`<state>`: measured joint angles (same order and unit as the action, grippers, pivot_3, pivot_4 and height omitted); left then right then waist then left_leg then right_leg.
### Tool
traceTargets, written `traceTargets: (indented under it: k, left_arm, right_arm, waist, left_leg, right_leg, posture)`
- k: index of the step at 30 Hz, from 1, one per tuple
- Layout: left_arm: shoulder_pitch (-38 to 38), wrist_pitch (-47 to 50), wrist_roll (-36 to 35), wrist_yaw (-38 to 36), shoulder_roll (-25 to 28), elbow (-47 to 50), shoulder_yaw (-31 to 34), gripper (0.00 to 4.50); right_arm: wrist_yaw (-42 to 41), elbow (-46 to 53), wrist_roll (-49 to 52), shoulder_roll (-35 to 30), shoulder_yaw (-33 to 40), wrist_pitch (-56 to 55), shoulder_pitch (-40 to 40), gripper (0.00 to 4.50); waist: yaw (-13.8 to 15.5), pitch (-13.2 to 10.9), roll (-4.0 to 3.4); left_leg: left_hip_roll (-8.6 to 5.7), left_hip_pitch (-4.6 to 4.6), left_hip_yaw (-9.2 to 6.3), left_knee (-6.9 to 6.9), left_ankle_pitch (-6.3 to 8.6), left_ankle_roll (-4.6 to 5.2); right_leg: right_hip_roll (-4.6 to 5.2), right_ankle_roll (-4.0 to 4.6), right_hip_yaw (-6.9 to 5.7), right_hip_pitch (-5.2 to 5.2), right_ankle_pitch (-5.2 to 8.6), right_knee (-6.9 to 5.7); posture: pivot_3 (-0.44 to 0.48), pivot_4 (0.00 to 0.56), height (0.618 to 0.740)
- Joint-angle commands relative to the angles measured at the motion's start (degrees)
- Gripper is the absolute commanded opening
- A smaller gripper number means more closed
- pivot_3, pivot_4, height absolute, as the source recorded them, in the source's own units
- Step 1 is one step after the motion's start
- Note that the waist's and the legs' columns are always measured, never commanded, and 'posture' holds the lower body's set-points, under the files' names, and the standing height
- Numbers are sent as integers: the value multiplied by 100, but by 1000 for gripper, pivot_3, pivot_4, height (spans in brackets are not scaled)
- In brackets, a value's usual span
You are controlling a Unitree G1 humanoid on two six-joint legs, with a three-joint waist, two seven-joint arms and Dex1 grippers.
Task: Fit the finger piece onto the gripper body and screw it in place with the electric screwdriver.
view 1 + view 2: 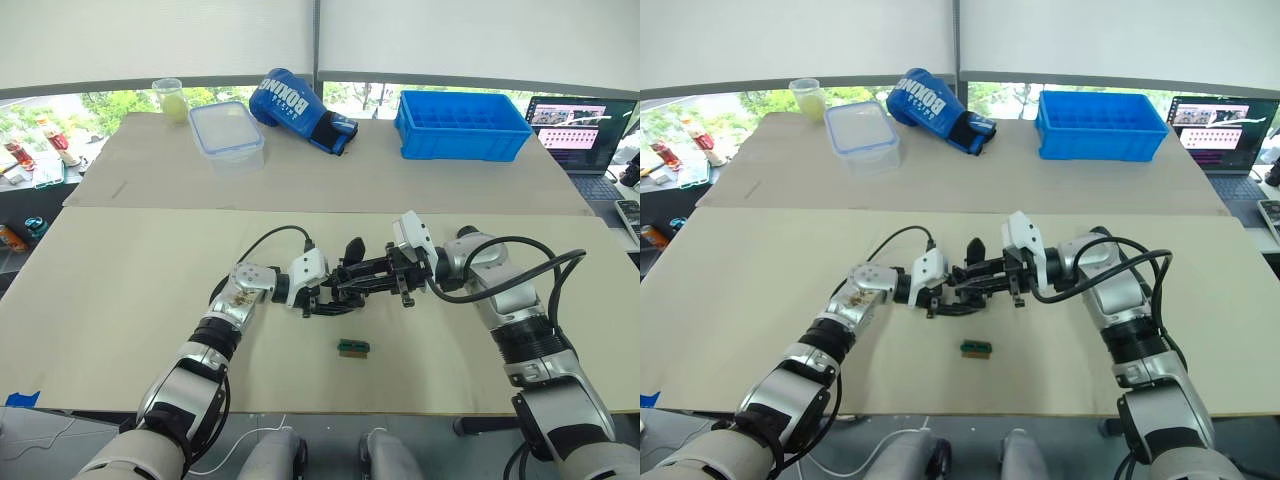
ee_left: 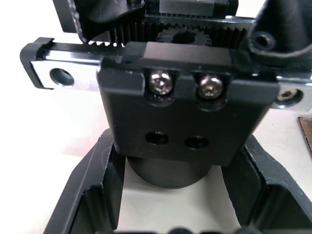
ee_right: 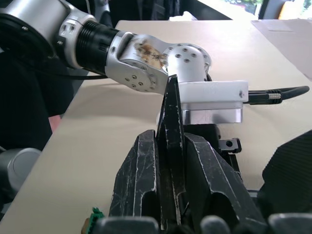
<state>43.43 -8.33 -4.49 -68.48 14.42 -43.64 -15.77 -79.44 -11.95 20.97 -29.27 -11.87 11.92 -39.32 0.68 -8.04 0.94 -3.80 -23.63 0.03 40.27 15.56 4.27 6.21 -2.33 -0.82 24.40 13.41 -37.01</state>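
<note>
Left gripper (image 1: 322, 300) clamps the rigid body (image 2: 183, 122); right gripper (image 3: 170, 195) pinches the light, stiff finger piece (image 3: 171, 146) flatwise

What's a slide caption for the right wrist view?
Right gripper pinches the finger piece, aiming it at the left gripper's gripper body.

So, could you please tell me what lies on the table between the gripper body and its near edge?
A small green-and-brown block lies there alone on the table, just nearer than the gripper body, as the left eye view shows.
</note>
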Motion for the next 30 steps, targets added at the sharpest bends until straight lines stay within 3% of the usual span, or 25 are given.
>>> traceTargets:
  k: [1,18,30]
  left_arm:
    - [-16,18,30,30,18,172,73,2280]
    - [-243,114,15,48,90,481,67,2280]
    - [-430,169,33,21,230,772,31,2280]
  right_arm:
    - [154,-118,-192,-17,-4,8,154,325]
    - [-139,-81,-297,-198,-154,-336,707,325]
    - [-750,-272,-304,-186,-582,114,489,325]
  waist:
    - [0,0,0]
    - [5,1,1]
    - [3,3,3]
  left_leg:
    - [0,0,0,0,0,0]
    - [0,27,0,-6,5,5]
    - [0,30,-1,-18,6,6]
  right_leg:
    - [0,0,0,0,0,0]
    - [6,0,4,-14,0,17]
    - [8,1,4,-13,0,24]
  posture:
    - [0,150,740]
    - [0,150,740]
    - [0,150,740]
